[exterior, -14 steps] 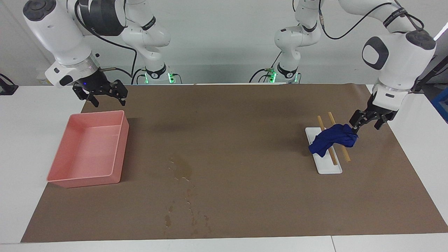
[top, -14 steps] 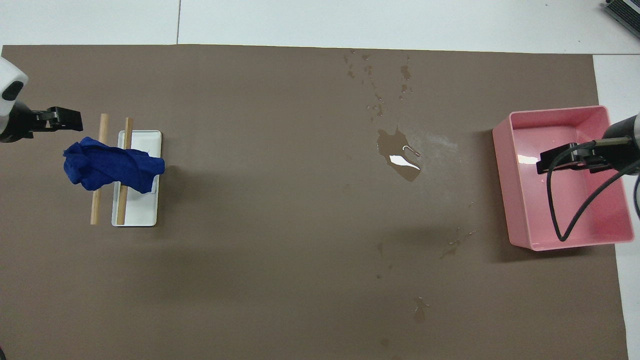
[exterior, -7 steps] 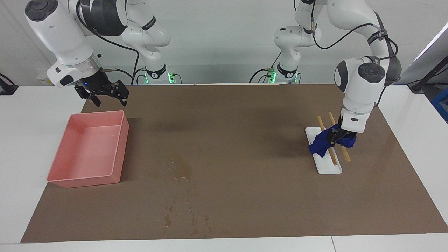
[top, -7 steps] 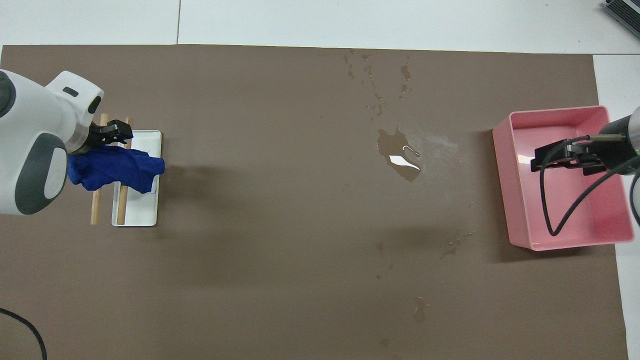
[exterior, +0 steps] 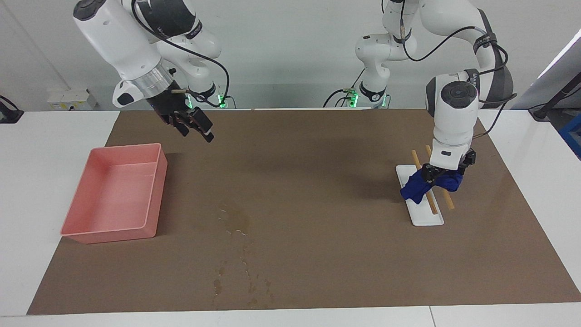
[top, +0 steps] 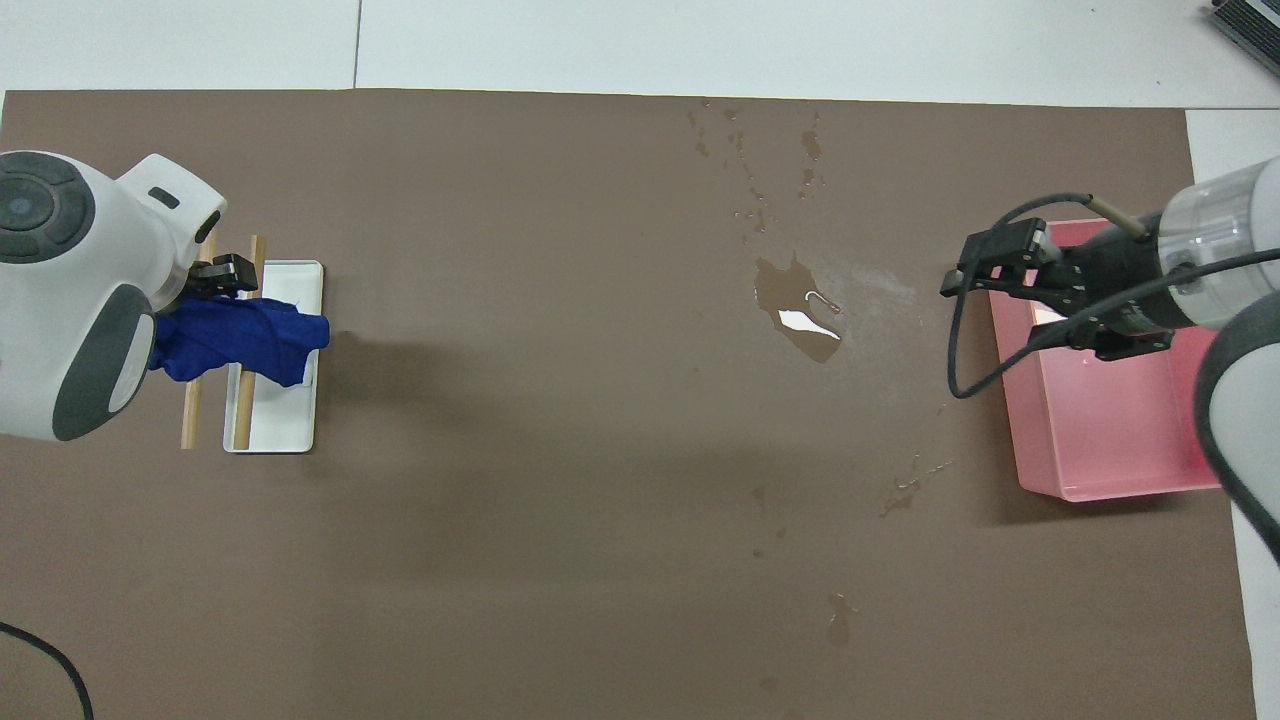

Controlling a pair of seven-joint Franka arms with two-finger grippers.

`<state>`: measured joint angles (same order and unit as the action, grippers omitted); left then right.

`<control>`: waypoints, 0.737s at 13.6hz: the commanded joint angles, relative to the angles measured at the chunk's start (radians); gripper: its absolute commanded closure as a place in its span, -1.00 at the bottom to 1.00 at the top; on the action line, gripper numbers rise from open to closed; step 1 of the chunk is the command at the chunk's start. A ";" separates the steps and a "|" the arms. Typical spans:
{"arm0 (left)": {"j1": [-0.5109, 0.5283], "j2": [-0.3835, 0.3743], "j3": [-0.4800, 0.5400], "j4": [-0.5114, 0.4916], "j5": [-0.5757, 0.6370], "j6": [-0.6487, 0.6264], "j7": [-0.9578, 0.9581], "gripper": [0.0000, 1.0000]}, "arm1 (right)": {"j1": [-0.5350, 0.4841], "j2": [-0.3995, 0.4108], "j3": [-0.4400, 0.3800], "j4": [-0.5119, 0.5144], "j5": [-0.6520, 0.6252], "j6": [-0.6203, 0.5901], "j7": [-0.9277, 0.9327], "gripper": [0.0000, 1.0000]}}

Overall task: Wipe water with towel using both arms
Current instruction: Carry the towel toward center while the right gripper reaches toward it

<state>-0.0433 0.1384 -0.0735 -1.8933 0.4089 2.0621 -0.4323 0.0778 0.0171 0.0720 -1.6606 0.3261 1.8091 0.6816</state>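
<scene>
One bunched soft blue towel [exterior: 431, 184] on two wooden rods [exterior: 442, 197].

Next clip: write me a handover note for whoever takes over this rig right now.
Left gripper: down on the blue towel, fingers open, no grip yet.
Right gripper: open, empty, in the air near the pink tray.
Towel: bunched over two wooden sticks on a small white tray, at the left arm's end.
Water: puddle mid-mat plus scattered droplets, all unwiped.
Done: left arm has reached the towel.
Left: grasp and lift the towel, carry it to the water, wipe with both arms.
</scene>
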 commanded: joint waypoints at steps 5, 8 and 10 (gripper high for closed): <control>-0.015 -0.071 0.009 -0.115 0.025 0.001 -0.052 -0.21 | -0.003 -0.008 0.000 -0.062 0.250 0.194 0.225 -1.00; -0.006 -0.066 0.008 -0.104 0.018 -0.005 -0.051 1.00 | 0.054 0.003 0.000 -0.090 0.315 0.326 0.315 -1.00; -0.004 -0.062 0.006 -0.086 0.018 -0.011 -0.046 1.00 | 0.126 0.018 0.000 -0.116 0.315 0.334 0.315 -1.00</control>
<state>-0.0463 0.0917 -0.0713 -1.9673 0.4106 2.0626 -0.4645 0.1503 0.0306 0.0711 -1.7387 0.6172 2.1049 0.9797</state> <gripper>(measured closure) 0.573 0.000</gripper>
